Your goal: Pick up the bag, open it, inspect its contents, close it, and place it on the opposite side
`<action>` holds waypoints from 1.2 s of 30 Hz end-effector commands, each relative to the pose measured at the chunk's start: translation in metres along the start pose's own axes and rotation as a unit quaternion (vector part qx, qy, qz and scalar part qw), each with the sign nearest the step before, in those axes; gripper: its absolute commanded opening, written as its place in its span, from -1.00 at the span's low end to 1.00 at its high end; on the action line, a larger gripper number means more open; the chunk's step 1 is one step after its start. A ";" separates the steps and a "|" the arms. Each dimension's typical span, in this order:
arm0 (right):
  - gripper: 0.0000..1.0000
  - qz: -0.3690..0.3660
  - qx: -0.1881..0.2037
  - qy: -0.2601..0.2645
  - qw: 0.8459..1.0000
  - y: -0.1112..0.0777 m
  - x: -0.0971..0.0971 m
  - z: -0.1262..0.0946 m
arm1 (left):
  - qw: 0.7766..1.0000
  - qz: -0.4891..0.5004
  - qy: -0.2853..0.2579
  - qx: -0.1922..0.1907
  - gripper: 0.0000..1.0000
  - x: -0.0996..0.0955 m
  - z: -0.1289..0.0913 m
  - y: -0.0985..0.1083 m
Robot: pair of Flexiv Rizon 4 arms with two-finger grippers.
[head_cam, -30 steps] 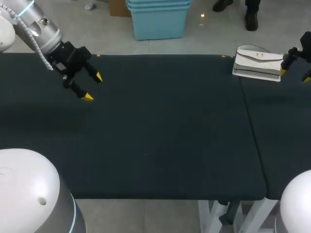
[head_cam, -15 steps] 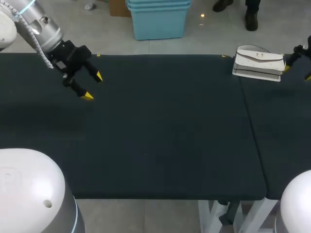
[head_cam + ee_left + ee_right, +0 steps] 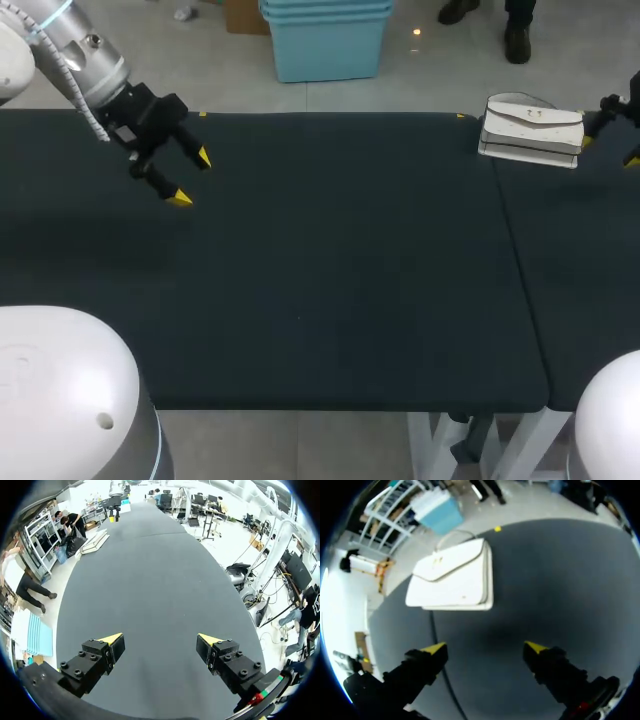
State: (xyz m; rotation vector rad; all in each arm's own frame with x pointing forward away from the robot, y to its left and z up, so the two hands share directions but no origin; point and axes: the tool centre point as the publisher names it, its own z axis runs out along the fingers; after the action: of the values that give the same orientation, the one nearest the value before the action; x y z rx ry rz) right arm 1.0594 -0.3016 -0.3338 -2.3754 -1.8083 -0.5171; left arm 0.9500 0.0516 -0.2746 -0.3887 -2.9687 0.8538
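We see the white handbag [image 3: 532,130] lying flat on the black table [image 3: 330,280], out toward two o'clock near the far edge. Its flap is down and its thin handle [image 3: 451,535] points away from us. Our right gripper [image 3: 610,148] hangs just beside it, on the bag's three o'clock side. In the right wrist view the handbag [image 3: 455,577] lies ahead of the right gripper [image 3: 485,647], whose fingers are spread wide, empty and apart from the bag. We take that as lining up for the pick, which is not yet done. Our left gripper [image 3: 192,179] hovers at ten o'clock, well apart from the bag. In its own wrist view the left gripper [image 3: 160,639] is likewise spread over bare cloth, probably waiting on the side where the bag should end up.
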 end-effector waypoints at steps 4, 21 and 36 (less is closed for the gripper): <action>1.00 0.028 0.001 0.012 1.000 0.018 0.011 0.003 | 1.000 0.001 0.000 0.001 1.00 -0.001 0.001 0.001; -0.07 0.048 0.014 -0.005 0.999 0.072 0.014 0.037 | 1.000 0.001 0.000 0.001 1.00 -0.001 0.001 0.001; -1.00 0.016 0.013 -0.013 1.000 0.077 0.032 0.034 | 1.000 0.001 0.000 0.001 1.00 -0.001 0.001 0.001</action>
State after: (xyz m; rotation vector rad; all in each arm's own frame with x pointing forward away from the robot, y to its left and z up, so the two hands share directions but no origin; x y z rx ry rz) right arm 1.1462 -0.2864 -0.3501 -2.4151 -1.7703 -0.4911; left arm 0.9504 0.0516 -0.2747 -0.3892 -2.9677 0.8537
